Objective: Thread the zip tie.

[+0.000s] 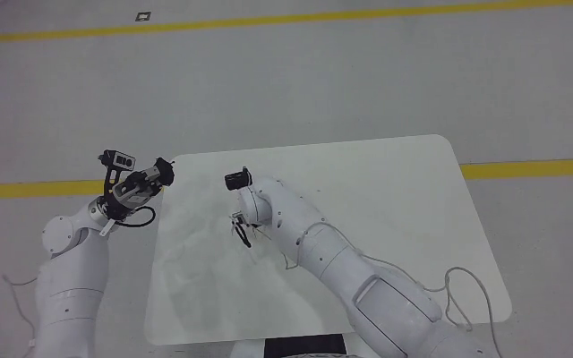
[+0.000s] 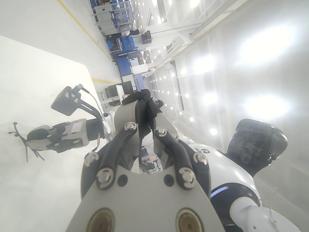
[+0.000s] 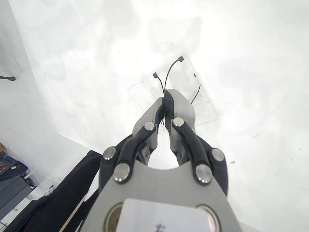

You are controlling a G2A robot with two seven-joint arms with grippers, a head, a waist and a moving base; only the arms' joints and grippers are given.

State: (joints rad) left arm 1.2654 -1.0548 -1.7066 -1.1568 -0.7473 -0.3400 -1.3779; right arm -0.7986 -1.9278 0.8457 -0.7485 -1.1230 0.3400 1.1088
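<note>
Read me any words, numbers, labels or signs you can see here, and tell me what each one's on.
No text reads clearly.
White label behind the right gripper holding zip ties: a mark cut off by the picture's edge, unreadable.
Blue sign in the room behind: blurred.
Dark marker on the floor: too small.

The zip ties (image 3: pixel 168 74) look black plastic, the tray (image 3: pixel 205 108) clear plastic, the table (image 1: pixel 403 224) smooth.
</note>
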